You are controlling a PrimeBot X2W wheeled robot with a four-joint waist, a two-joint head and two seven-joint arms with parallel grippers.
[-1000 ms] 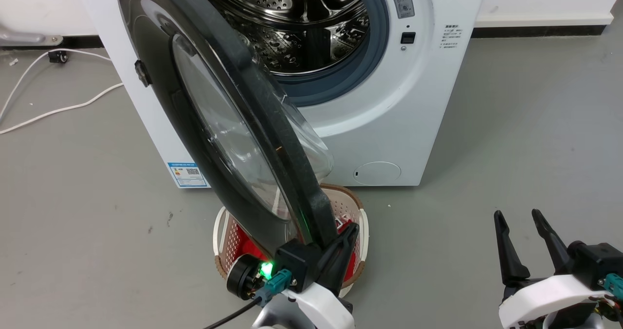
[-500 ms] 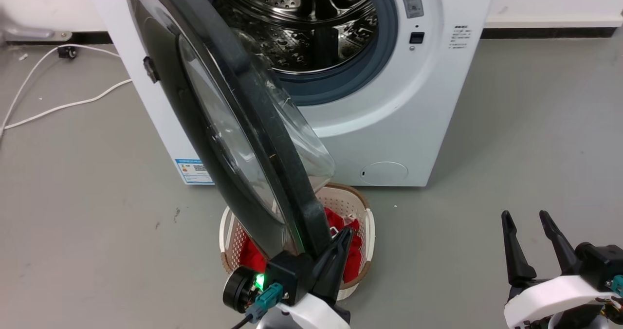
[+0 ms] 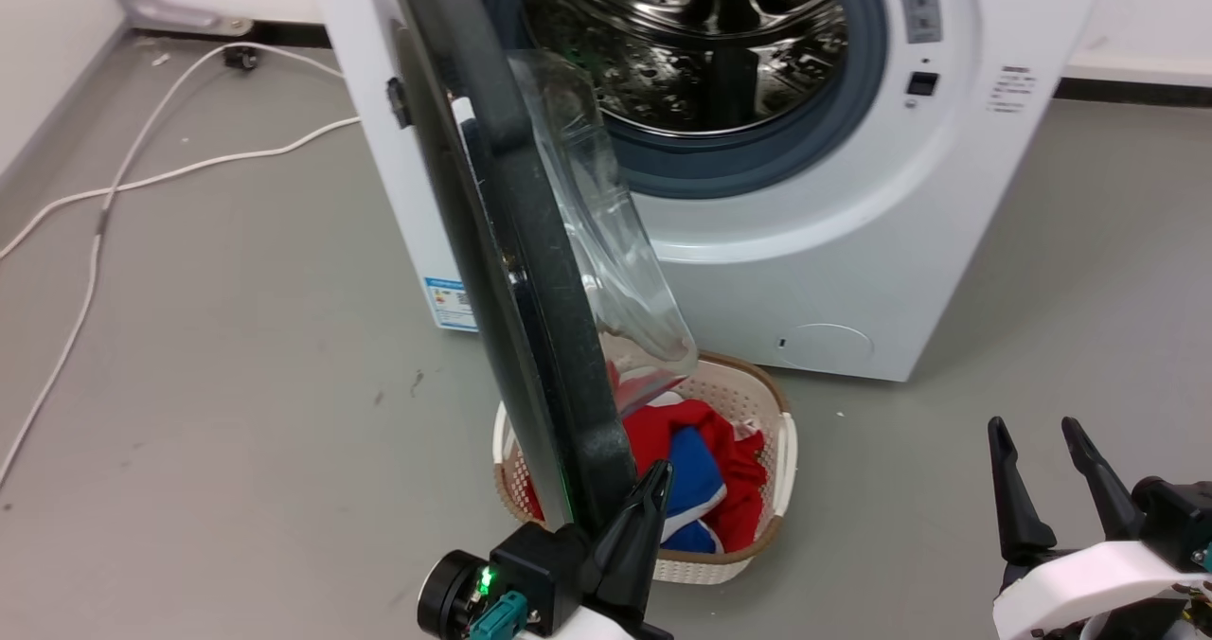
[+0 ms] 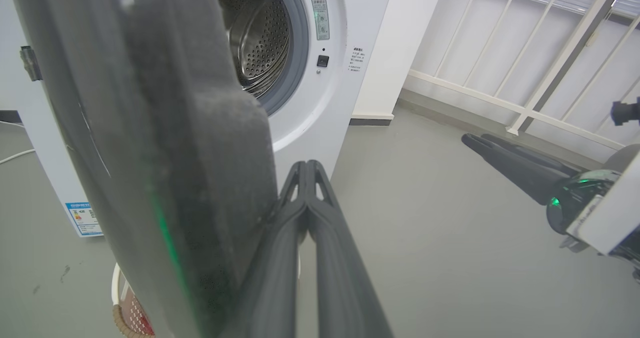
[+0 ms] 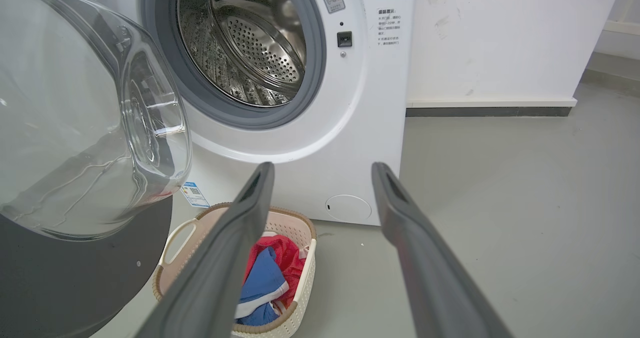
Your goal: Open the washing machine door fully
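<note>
The washing machine point(image 3: 833, 271) stands with its steel drum exposed. Its door point(image 3: 530, 271) is swung out on the left hinge and I see it nearly edge-on, the glass bowl facing the drum. My left gripper point(image 3: 653, 477) is shut with nothing between its fingers, which lie against the inner side of the door's lower rim point(image 4: 150, 128). In the left wrist view the left gripper point(image 4: 306, 166) has its tips pressed together just right of that rim. My right gripper point(image 3: 1034, 427) is open at the lower right, away from the machine. The right wrist view looks between the right gripper's point(image 5: 322, 167) fingers at the machine front.
A cream laundry basket point(image 3: 782, 470) with red and blue clothes point(image 3: 701, 474) sits on the floor under the door. A white cable point(image 3: 189, 162) runs across the grey floor at the left. A small round filter cover point(image 3: 824, 346) is low on the machine front.
The camera has moved, shifting the picture rightward. The door has swung further out from the machine with my left gripper against its rim, uncovering more of the basket. The right gripper stays open.
</note>
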